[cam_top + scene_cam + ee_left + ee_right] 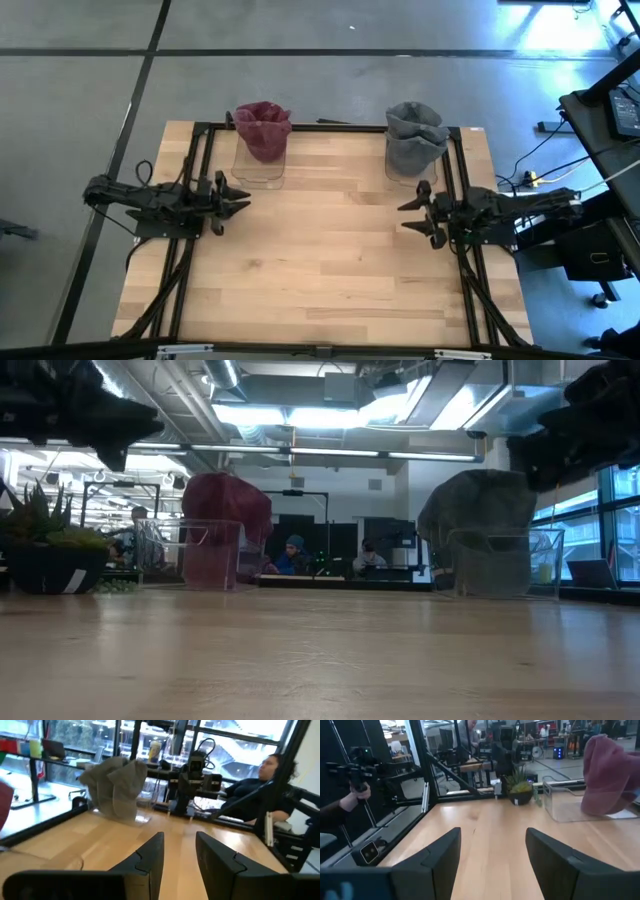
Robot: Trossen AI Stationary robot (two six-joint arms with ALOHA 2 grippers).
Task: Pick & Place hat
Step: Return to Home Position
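Observation:
A maroon hat point(263, 128) sits draped over a clear plastic stand point(258, 165) near the table's far edge, left of centre; it also shows in the low view point(226, 510) and the right wrist view point(610, 772). A grey hat point(415, 135) sits the same way on a second clear stand at the far right point(478, 515) point(116, 784). My left gripper point(240, 198) hovers open above the table's left side, pointing right. My right gripper point(410, 216) hovers open on the right side, pointing left. Both are clear of the hats.
Bare wooden tabletop point(330, 250) lies between the two grippers and toward the near edge. Black frame rails point(190, 190) run along both sides of the table. A potted plant point(45, 545) stands off the left edge. People sit in the room beyond.

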